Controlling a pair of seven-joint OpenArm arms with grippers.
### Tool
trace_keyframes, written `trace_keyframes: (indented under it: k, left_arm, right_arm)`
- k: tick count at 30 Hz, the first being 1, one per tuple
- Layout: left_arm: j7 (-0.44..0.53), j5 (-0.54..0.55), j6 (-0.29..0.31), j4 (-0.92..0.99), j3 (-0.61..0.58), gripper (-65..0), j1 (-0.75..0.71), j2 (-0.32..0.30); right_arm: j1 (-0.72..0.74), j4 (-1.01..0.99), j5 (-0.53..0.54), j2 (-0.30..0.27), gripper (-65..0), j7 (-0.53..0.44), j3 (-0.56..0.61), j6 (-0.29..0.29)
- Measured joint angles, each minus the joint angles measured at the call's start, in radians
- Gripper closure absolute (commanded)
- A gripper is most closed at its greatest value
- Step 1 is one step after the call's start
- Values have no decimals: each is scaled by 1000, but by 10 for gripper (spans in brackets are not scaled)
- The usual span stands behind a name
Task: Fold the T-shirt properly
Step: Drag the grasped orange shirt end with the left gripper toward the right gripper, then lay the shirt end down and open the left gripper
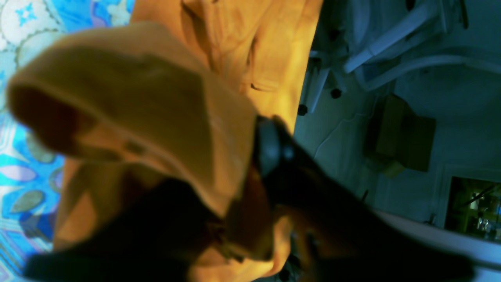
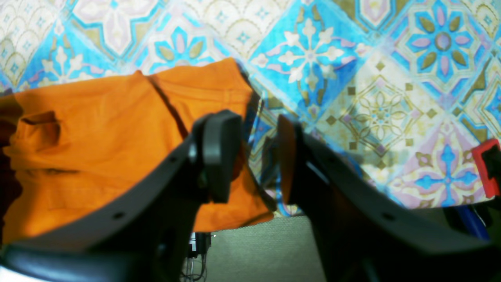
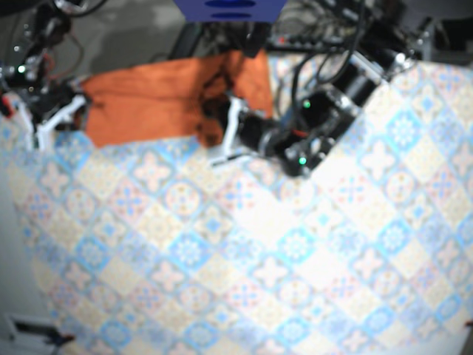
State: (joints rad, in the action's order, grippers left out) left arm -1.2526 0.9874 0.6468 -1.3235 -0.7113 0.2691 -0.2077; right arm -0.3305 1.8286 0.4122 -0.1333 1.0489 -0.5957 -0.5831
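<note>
The orange T-shirt lies bunched at the far edge of the patterned table. My left gripper is at its right part, shut on a fold of it. In the left wrist view that lifted fold of the T-shirt drapes over the gripper and hides one finger; the dark other finger shows. My right gripper stands open at the shirt's side edge, with the T-shirt mostly to its left and the hem running just behind its fingers. In the base view the right gripper is at the shirt's left end.
The tablecloth with blue and beige tiles covers the table. Its far edge runs right under the shirt, with floor beyond. A red part sits at the right of the right wrist view. Cables and arm bases crowd the far side.
</note>
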Motion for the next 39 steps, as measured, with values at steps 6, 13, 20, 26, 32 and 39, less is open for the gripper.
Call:
trace_keyframes:
  k: [6, 13, 20, 26, 32, 39]
  left_arm:
    - [8, 0, 0, 0, 2, -489, 0, 0]
    - [30, 1, -2, 0, 2, -650, 0, 0]
    - [67, 7, -1, 0, 0, -650, 12, 3]
    - [63, 8, 2, 69, -1, -650, 14, 66]
    - [46, 7, 3, 143, -1, -650, 15, 123]
    - [37, 10, 5, 148, -3, -650, 41, 157]
  right_arm:
    - [0, 0, 0, 0, -197, 0, 0, 0]
    - [0, 0, 0, 0, -197, 0, 0, 0]
    - [0, 0, 0, 8, -197, -1, 0, 0]
    - [0, 0, 0, 13, -197, -1, 0, 0]
    - [0, 0, 0, 14, -197, -1, 0, 0]
    - [-1, 0, 0, 13, -197, -1, 0, 0]
